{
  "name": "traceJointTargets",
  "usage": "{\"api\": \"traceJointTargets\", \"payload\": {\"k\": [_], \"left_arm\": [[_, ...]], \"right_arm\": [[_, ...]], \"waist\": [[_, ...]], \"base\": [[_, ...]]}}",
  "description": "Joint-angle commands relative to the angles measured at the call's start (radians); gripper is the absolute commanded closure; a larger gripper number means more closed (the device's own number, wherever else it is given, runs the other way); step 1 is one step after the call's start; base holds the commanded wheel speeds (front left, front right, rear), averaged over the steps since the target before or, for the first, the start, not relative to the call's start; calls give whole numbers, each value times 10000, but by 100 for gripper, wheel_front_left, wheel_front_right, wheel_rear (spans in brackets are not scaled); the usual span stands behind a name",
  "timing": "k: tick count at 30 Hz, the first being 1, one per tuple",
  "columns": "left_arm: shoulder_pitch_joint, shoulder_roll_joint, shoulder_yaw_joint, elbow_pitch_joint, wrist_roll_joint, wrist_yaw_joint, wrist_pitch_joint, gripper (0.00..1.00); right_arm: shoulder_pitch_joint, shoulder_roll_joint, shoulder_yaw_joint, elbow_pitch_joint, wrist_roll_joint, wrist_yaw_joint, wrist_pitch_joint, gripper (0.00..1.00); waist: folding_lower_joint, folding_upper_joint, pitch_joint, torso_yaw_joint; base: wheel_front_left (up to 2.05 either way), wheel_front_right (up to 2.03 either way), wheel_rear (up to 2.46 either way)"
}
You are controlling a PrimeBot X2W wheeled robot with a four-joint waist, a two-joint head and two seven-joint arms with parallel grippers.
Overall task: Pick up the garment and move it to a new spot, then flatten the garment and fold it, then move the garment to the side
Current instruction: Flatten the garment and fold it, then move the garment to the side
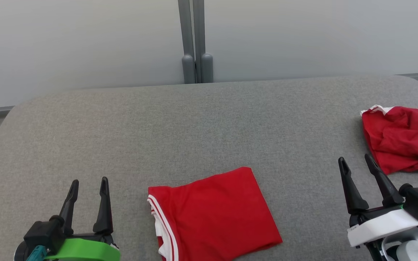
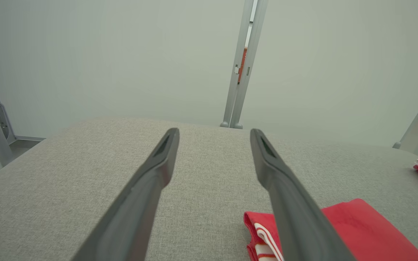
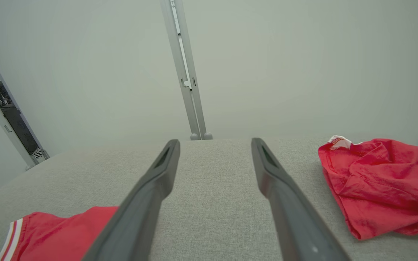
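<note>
Head view: the garment (image 1: 216, 212) lies folded into a compact red rectangle on the grey fabric surface (image 1: 209, 123), at its near edge, between the two grippers.
Garment detail: the top face is plain red and fairly smooth. White trim with red stripes shows along the left side.
Left gripper (image 1: 89, 180): at the lower left, fingers spread wide with nothing between them, near the garment's striped side but not touching it.
Right gripper (image 1: 355, 158): at the lower right, fingers likewise wide apart and empty, well apart from the garment.
Rumpled red garment (image 1: 401, 139): a smaller crumpled heap with a scrap of white at its far corner, at the surface's right edge, near the right gripper's fingertips.
Right wrist view: bare grey fabric lies between the fingers, with the rumpled heap off to the right.
Backdrop: pale wall panels joined by a grey double post (image 1: 196, 40).
</note>
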Motion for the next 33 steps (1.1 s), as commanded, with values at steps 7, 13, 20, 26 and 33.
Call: {"api": "traceJointTargets", "payload": {"k": [7, 13, 20, 26, 33], "left_arm": [[43, -215, 325, 28, 296, -174, -23, 0], [-4, -326, 422, 48, 446, -258, -24, 0], [-13, -415, 440, 38, 553, -324, -24, 0], [-59, -445, 438, -65, 569, -335, -24, 0], [-173, -449, 313, 23, 492, -341, -24, 0]], "right_arm": [[-178, -144, 109, 45, -194, -1, -38, 0], [-266, -170, 221, 140, -196, -1, -39, 0], [-368, -250, 440, 248, -196, -1, -39, 0], [-830, -532, 1191, 738, 294, -1, -38, 0], [-2398, -710, 2894, 1966, 1429, -9, 1587, 0]], "waist": [[0, 0, 176, -155], [0, 0, 199, -153], [0, 0, 160, -87], [0, 0, 244, 67], [0, 0, 507, 447]], "base": [[0, 0, 0], [0, 0, 0], [0, 0, 0], [0, 0, 0], [0, 0, 0]]}}
